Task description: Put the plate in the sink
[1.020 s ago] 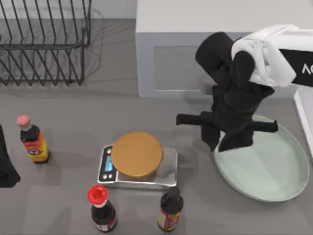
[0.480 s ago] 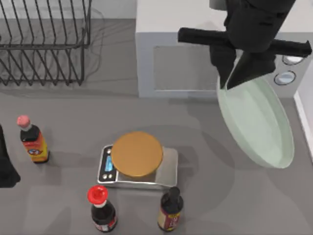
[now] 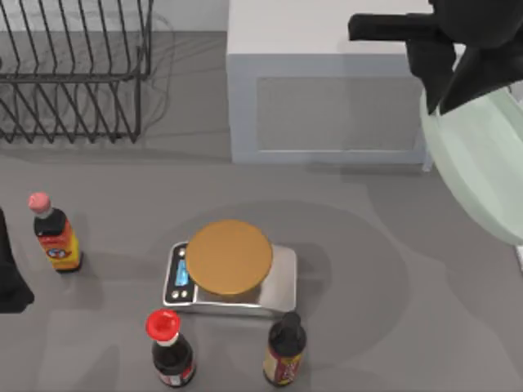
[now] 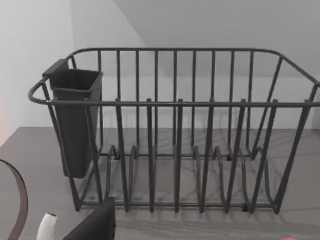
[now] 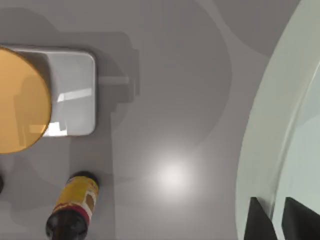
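Plate [image 3: 482, 175] held aloft, tilted, at surface's right edge, rim clamped between right gripper [image 3: 445, 98] fingers [image 5: 260, 222]. Risks judged: edge grip slipping under plate's weight; rim clipping microwave [image 3: 327, 90] just beside. Scale [image 3: 233, 273] and bottles [image 3: 286, 351] well apart below. Left gripper [image 3: 10, 273] parked far left, finger state not discernible.

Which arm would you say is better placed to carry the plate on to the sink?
Right: its gripper is shut on the plate, held above the table's right edge; the left arm sits parked far left.
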